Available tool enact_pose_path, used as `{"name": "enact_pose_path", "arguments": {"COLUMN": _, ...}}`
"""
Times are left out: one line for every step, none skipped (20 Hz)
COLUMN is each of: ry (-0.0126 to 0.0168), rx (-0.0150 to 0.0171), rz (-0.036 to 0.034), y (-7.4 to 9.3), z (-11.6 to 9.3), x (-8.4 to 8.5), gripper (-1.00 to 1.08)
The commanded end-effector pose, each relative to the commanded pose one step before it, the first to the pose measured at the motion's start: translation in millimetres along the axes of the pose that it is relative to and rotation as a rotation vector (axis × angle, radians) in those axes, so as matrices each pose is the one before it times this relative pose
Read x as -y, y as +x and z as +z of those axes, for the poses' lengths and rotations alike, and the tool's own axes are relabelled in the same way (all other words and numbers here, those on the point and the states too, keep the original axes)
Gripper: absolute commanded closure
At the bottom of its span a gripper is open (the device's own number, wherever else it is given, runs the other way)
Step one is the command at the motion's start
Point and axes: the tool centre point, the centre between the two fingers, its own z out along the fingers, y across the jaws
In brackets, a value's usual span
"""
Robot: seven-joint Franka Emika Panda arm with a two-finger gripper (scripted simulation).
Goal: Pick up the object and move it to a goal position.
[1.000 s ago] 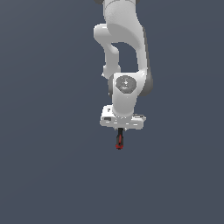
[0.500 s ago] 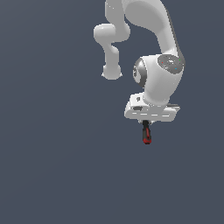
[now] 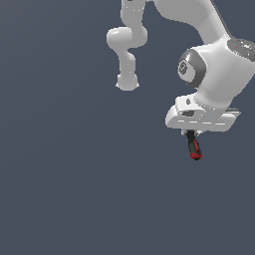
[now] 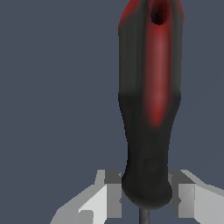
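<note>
Red-and-black plastic is seen hanging below the white gripper (image 3: 191, 133) at the exterior view's right: the screwdriver (image 3: 193, 146) is held there, handle pointing down and tilted slightly. In the wrist view the handle (image 4: 149, 105) is clamped at its black end between the two pale fingers (image 4: 108, 194), one touching each side, with the thin shaft just visible between them. Nothing but the plain grey-blue background (image 3: 69, 179) is seen around the tool, and the white arm (image 3: 209, 60) rises above it.
</note>
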Motion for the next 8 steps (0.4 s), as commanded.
{"name": "enact_pose_path", "arguments": {"ry": -0.00031, "rx": -0.00015, "rz": 0.00193, "y": 0.63, "z": -6.89, "x": 9.7, "gripper": 1.08}}
{"name": "enact_pose_path", "arguments": {"ry": 0.0, "rx": 0.0, "rz": 0.0, "y": 0.14, "z": -1.7, "x": 2.74, "gripper": 1.08}}
{"name": "enact_pose_path", "arguments": {"ry": 0.00065, "rx": 0.00014, "rz": -0.00019, "y": 0.13, "z": -1.47, "x": 2.17, "gripper": 1.08}}
{"name": "enact_pose_path", "arguments": {"ry": 0.0, "rx": 0.0, "rz": 0.0, "y": 0.19, "z": -1.02, "x": 1.68, "gripper": 1.08}}
{"name": "enact_pose_path", "arguments": {"ry": 0.0, "rx": 0.0, "rz": 0.0, "y": 0.21, "z": -0.69, "x": 1.16, "gripper": 1.08}}
{"name": "enact_pose_path", "arguments": {"ry": 0.0, "rx": 0.0, "rz": 0.0, "y": 0.24, "z": -0.37, "x": 0.65, "gripper": 1.08}}
{"name": "enact_pose_path", "arguments": {"ry": 0.0, "rx": 0.0, "rz": 0.0, "y": 0.26, "z": -0.06, "x": 0.16, "gripper": 1.08}}
{"name": "enact_pose_path", "arguments": {"ry": 0.0, "rx": 0.0, "rz": 0.0, "y": 0.18, "z": 0.12, "x": -0.14, "gripper": 1.08}}
